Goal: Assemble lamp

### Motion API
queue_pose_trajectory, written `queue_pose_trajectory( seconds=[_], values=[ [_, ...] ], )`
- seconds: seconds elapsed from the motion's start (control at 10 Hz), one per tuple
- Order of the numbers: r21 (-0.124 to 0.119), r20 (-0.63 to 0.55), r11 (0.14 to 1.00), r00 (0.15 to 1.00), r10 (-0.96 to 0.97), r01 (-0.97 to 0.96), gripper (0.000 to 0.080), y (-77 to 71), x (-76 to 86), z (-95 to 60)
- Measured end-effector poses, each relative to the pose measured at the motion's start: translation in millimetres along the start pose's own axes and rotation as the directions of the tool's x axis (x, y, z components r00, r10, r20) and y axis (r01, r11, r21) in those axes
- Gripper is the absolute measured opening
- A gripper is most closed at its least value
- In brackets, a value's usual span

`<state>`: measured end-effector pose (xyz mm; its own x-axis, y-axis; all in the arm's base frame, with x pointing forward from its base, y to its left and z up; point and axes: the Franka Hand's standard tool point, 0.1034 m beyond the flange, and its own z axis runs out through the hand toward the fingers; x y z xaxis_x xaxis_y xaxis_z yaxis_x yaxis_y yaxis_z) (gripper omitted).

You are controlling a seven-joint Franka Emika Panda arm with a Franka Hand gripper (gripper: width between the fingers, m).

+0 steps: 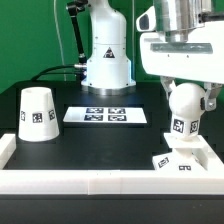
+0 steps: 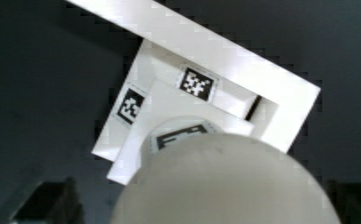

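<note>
My gripper (image 1: pixel 183 98) is open around the white ball-shaped bulb (image 1: pixel 183 108), which stands upright on the square base (image 1: pixel 185 158) at the exterior view's right, near the front wall. In the wrist view the bulb (image 2: pixel 221 180) fills the foreground between the fingertips; the tagged base (image 2: pixel 203 95) lies beyond it. The cone-shaped shade (image 1: pixel 37 114) stands on the dark table at the exterior view's left, away from the gripper.
The marker board (image 1: pixel 107 116) lies flat in the middle of the table. A white wall (image 1: pixel 100 182) runs along the front, with a corner piece at the left (image 1: pixel 6 150). The robot's base (image 1: pixel 107 55) stands behind.
</note>
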<state>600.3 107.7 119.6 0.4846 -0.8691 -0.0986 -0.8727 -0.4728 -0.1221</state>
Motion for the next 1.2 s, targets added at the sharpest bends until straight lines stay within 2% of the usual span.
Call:
queue_pose_trajectory(
  seconds=[0.2, 0.5, 0.7, 1.0, 1.1, 1.2],
  values=[
    [-0.007, -0.006, 0.981, 0.981, -0.194, 0.194, 0.0695, -0.2, -0.9, 0.3],
    [-0.029, -0.015, 0.848, 0.848, -0.53, 0.529, 0.0698, -1.1, -3.9, 0.8],
    [-0.03, -0.011, 0.777, 0.777, -0.629, 0.629, 0.0698, -0.7, -3.4, 0.9],
    [-0.033, -0.004, 0.624, 0.625, -0.781, 0.78, 0.0698, -0.4, -2.8, 1.0],
    [-0.036, -0.007, 0.545, 0.545, -0.838, 0.838, 0.0698, -0.6, -1.9, 1.1],
    [-0.057, -0.029, 0.425, 0.424, -0.905, 0.904, 0.0698, -3.0, 0.1, 1.4]
  ],
)
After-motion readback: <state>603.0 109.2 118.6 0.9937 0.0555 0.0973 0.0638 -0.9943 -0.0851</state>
